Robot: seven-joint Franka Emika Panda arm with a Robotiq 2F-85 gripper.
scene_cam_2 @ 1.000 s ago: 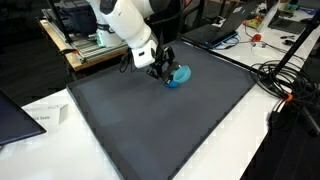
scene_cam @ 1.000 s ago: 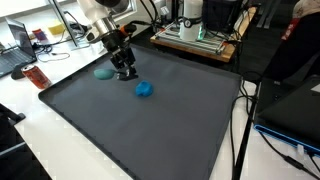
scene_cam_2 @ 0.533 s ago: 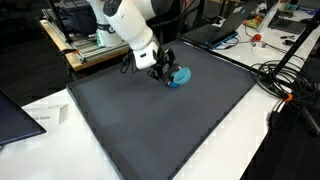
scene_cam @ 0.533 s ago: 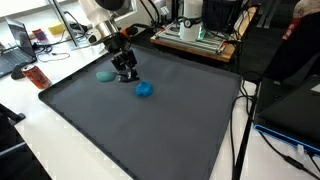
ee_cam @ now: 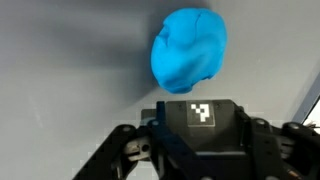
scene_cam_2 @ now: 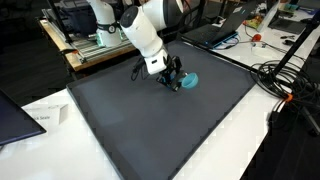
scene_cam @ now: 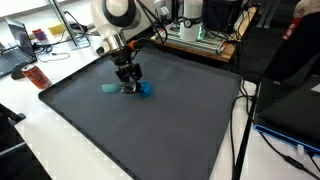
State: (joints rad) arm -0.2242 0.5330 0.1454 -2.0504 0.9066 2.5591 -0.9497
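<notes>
Right now I have the end effector point(scene_cam: 129, 87) low over the desk point(scene_cam: 150, 130), beside a blue lump point(ee_cam: 188, 52). It looks soft and light; I'd pinch across its middle. I cannot tell whether the jaws are released.

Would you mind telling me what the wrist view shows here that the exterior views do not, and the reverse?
Only the wrist view shows the square coded marker on the gripper body and the blue lump's creased surface close up. Only an exterior view shows the teal object beside the gripper, the whole dark mat, the white arm and the surrounding desks. All views share the blue lump, lying on the mat just beyond the gripper.
</notes>
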